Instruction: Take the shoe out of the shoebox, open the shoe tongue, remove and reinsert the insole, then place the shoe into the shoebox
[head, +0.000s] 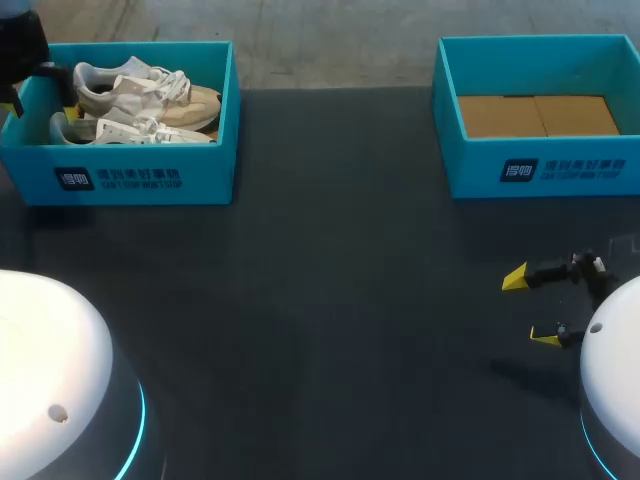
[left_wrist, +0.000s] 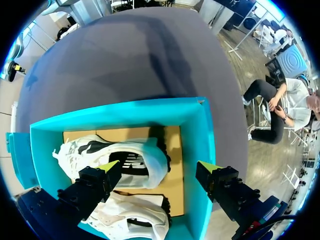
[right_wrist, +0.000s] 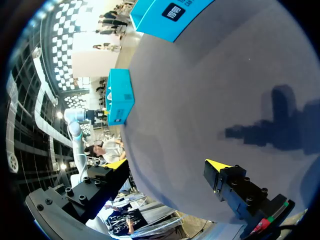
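The left gripper (left_wrist: 157, 167) hangs over the teal shoebox (head: 130, 180) at the table's (head: 330, 300) far left, its fingers spread wide and gripping nothing. One yellow tip is above a white shoe (left_wrist: 145, 162), the other above the box wall. Two pale shoes lie side by side in that box (the second shoe (left_wrist: 135, 217) sits nearer the wrist). A second shoebox (head: 540, 170) stands at the far right, showing its brown cardboard floor. The right gripper (head: 530, 306) is over bare dark tabletop near the right edge, fingers apart.
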